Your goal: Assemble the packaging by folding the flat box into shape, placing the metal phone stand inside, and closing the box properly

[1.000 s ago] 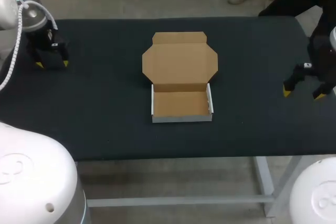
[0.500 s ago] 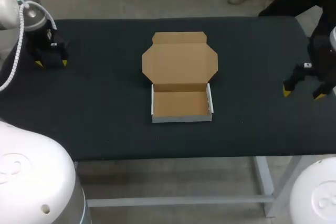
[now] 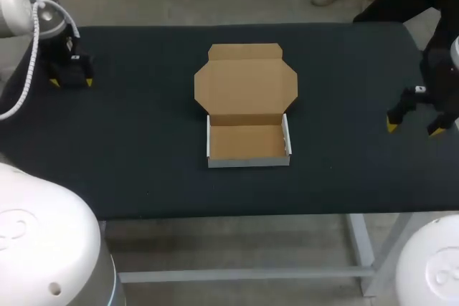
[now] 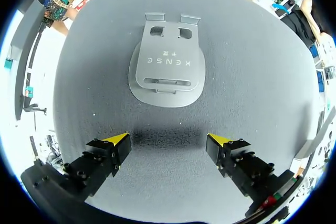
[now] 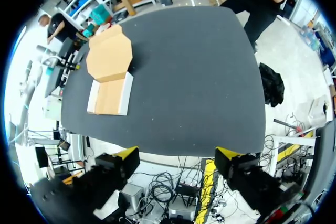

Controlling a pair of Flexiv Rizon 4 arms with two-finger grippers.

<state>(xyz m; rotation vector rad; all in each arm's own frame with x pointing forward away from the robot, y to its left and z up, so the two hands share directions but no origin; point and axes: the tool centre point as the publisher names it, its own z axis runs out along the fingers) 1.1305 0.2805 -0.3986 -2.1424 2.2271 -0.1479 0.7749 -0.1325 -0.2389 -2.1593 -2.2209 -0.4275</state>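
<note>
Head view: cardboard box (image 3: 247, 141) folded mid-desk (image 3: 143, 155), lid open, empty.
Left wrist view: left claw (image 4: 169, 140) wide; metal phone stand (image 4: 167, 69) flat just ahead.
Right wrist view: right claw (image 5: 177, 154) wide, well apart from box.
Progress: folding done; 2 steps left, loading and closing.

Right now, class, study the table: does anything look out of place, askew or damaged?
Nothing stands out. The box sits square at mid-table, its lid open, nothing inside. The phone stand lies whole on the table, ahead of the open left gripper. The right gripper is open, holding nothing.
</note>
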